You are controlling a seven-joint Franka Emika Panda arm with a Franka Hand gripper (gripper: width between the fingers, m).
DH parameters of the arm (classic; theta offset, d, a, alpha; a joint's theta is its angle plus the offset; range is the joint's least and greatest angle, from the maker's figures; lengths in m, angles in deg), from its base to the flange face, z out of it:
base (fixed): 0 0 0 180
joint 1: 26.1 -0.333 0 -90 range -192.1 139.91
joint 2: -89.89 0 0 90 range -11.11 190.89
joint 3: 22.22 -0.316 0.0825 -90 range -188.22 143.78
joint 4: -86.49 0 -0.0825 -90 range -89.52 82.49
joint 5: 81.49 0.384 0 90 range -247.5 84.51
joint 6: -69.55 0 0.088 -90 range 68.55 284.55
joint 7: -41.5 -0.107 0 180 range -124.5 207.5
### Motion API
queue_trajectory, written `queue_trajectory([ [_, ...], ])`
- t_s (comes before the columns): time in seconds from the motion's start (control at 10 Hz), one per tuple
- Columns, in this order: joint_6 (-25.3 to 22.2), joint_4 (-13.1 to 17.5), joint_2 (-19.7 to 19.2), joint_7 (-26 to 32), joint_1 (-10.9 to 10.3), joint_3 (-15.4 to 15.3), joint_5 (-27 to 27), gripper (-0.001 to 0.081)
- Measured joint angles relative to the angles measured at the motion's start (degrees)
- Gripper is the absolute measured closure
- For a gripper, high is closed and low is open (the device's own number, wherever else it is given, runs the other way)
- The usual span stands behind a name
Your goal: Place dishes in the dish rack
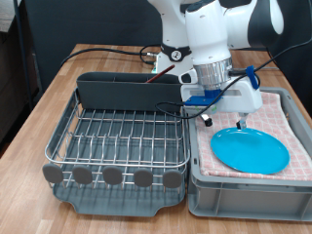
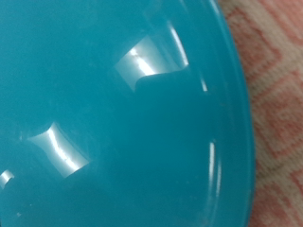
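Observation:
The light-blue plate (image 1: pixel 251 149) lies flat on the pink checked towel (image 1: pixel 292 122) in the grey bin, at the exterior view's right. My gripper (image 1: pixel 224 122) hangs just above the plate's far left rim, fingers apart and empty. In the wrist view the plate (image 2: pixel 114 113) fills almost the whole picture and no fingers show. The dish rack (image 1: pixel 117 136) stands to the left with a bare wire grid. A slim reddish stick (image 1: pixel 161 79), perhaps the wooden spoon, rests at the top of the tall cutlery box (image 1: pixel 127 93). The white mug is out of view.
The grey bin (image 1: pixel 244 195) touches the rack's right side on a wooden table (image 1: pixel 49 88). The towel (image 2: pixel 279 104) shows beside the plate's edge. Black cables (image 1: pixel 107 51) run behind the rack near the arm's base. Round tabs (image 1: pixel 112 175) line the rack's front edge.

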Motion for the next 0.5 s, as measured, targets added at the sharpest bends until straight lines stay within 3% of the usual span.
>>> queue_trajectory([
  [0.4, 0.6, 3.6, -1.8, 13.4, 1.3, -2.5, 13.6, 0.0004],
  [0.5, 0.6, 4.1, -2.1, 14.4, 1.4, -2.7, 14.8, 0.0004],
])
